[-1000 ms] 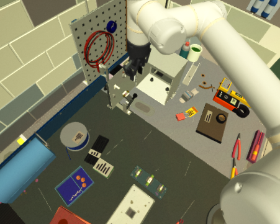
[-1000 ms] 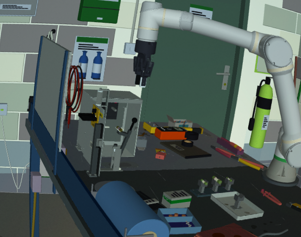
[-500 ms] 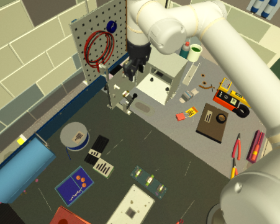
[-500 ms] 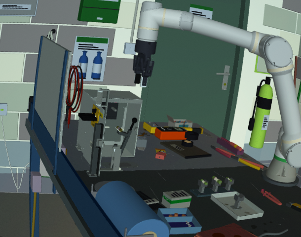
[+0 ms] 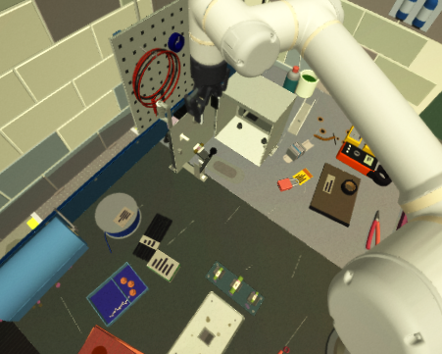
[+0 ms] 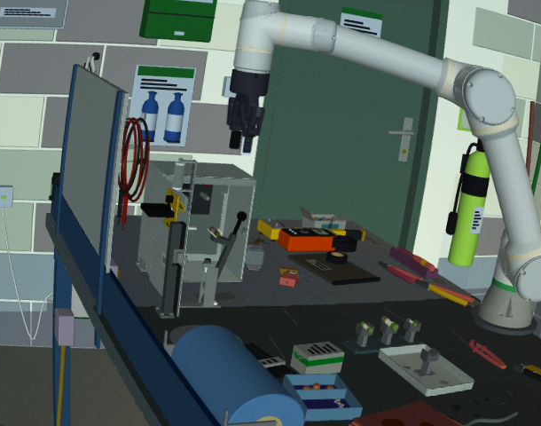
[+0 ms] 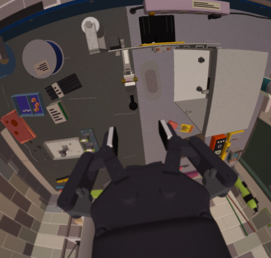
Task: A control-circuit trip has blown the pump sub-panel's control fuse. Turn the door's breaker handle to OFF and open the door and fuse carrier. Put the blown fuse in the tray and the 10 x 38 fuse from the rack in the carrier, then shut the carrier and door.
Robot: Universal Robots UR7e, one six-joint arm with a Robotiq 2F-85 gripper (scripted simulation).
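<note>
At the back of the bench the grey sub-panel box (image 5: pixel 258 117) (image 6: pixel 216 220) (image 7: pixel 227 88) stands with its door (image 5: pixel 190 137) (image 6: pixel 174 238) swung wide open, the black breaker handle (image 6: pixel 156 209) (image 7: pixel 156 29) sticking out of the door's outer face. The fuse carrier (image 5: pixel 205 159) (image 6: pixel 225 240) (image 7: pixel 129 75) is tilted out on its black-knobbed lever, and a fuse (image 7: pixel 129 80) (image 6: pixel 213 230) lies across it. The fuse rack (image 5: pixel 235 285) (image 6: pixel 386 330) (image 7: pixel 87 140) holds three fuses near the front, beside the white tray (image 5: pixel 207 331) (image 6: pixel 424 369) (image 7: pixel 63 149). My gripper (image 5: pixel 200 105) (image 6: pixel 241 140) (image 7: pixel 137 136) hangs well above the carrier, open and empty.
Behind the panel stand a pegboard (image 5: pixel 151 73) with red leads and the blue bench rail. A wire spool (image 5: pixel 117 215), a parts box (image 5: pixel 116 294), a blue cylinder (image 5: pixel 28 269), a multimeter (image 5: pixel 359 159) and pliers (image 5: pixel 374 230) lie around the bench.
</note>
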